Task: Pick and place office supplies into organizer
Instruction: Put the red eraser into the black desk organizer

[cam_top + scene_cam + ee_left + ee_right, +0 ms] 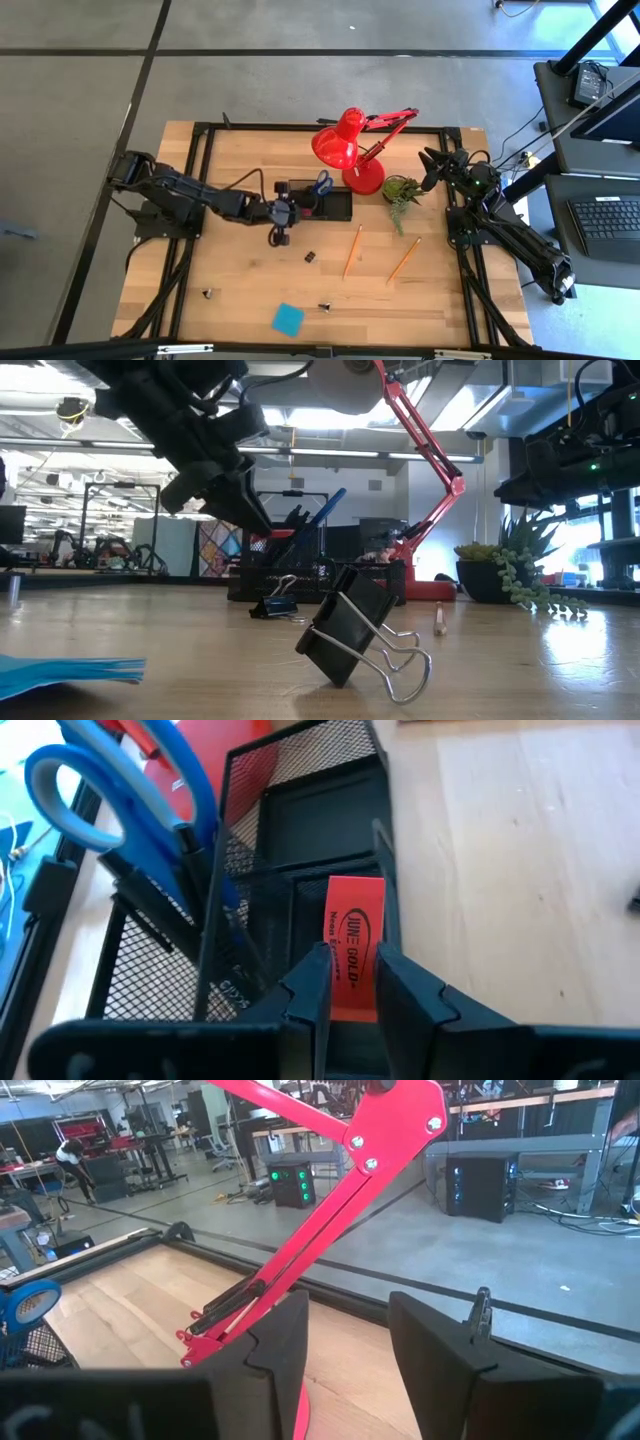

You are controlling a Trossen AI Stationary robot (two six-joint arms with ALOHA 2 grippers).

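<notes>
Left gripper (352, 985) is pinching the red eraser (354, 945) between narrow jaws, directly over the organizer (335, 205), with mesh walls crowding both fingers. Beyond the jaws, scissors (120, 800) and dark pens (160, 905) are standing in the tall compartment. Open wood is lying beside the organizer. Right gripper (350, 1350) is waiting by the plant (400, 190), jaws apart and empty. Pencils (353, 250), clips (355, 635) and sticky pad (287, 319) are sitting on the table (230, 290).

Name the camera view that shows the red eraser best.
The left wrist view: the small red rectangular eraser with its printed label sits pinched in the left end effector above the black mesh organizer. The high view shows only part of it beside that end effector; the low view shows only a bit of it, and the right wrist view does not show it.
</notes>
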